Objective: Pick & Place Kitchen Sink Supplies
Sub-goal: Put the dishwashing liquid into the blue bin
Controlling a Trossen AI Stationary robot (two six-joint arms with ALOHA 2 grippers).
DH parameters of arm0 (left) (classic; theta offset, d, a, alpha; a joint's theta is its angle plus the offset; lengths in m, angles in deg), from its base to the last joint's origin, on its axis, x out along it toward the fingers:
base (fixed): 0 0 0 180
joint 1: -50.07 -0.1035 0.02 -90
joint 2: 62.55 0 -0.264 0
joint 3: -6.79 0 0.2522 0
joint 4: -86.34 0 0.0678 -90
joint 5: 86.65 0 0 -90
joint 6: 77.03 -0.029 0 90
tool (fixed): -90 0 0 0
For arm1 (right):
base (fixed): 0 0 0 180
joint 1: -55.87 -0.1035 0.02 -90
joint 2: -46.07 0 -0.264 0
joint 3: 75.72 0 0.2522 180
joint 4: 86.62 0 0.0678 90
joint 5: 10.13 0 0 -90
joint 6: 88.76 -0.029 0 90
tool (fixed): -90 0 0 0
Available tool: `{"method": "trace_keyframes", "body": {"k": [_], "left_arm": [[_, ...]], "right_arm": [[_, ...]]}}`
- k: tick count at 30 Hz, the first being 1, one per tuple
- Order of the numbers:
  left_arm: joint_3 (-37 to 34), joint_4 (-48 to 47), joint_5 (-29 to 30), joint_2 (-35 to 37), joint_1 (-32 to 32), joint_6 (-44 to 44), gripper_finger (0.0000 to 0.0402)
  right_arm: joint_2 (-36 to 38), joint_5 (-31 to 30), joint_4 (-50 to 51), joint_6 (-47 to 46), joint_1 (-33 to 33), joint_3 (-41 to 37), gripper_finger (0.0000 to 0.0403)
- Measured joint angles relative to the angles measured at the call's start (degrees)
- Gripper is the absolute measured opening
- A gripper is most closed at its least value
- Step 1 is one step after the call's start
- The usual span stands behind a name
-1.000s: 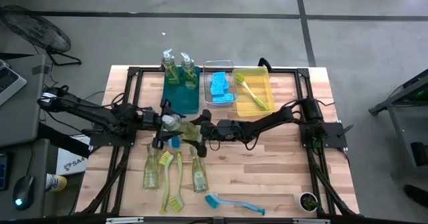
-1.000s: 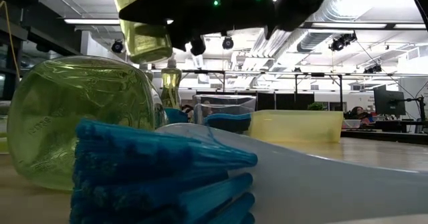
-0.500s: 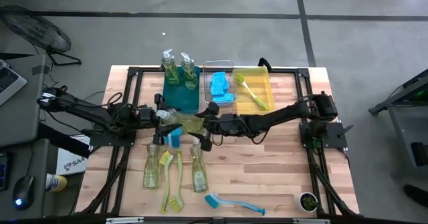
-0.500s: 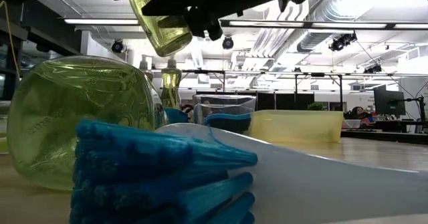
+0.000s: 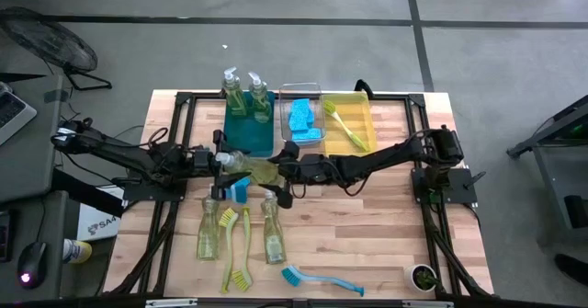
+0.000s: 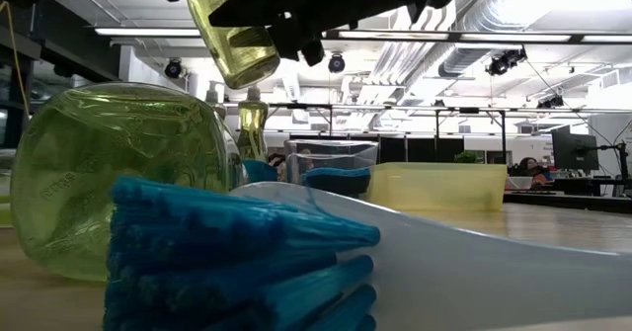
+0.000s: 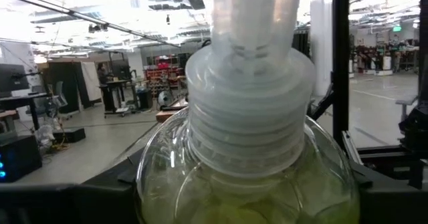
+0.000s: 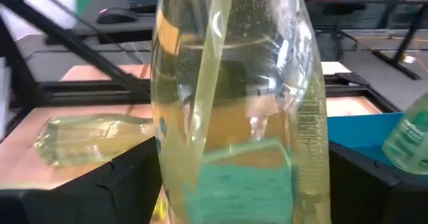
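Two grippers, left [image 5: 218,161] and right [image 5: 280,171], both grasp one bottle [image 5: 250,167] lifted mid-table, 6 o'clock of teal bin [image 5: 249,135]; uncoordinated pull or early release could drop or twist it.

Soap bottles [image 5: 208,237]: clear, yellow-green liquid. Sponges [image 5: 303,119]: bright blue. Bins: teal [image 5: 250,135], clear [image 5: 283,95], yellow [image 5: 366,120]. Table [image 5: 367,244]: pale wood.
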Motion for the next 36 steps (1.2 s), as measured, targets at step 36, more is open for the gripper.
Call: {"method": "trace_keyframes", "body": {"k": [36], "left_arm": [[0.1, -4.0, -2.6, 0.3, 0.0, 0.0, 0.0245]], "right_arm": [[3.7, 10.2, 10.2, 2.7, 1.9, -0.2, 0.0328]]}}
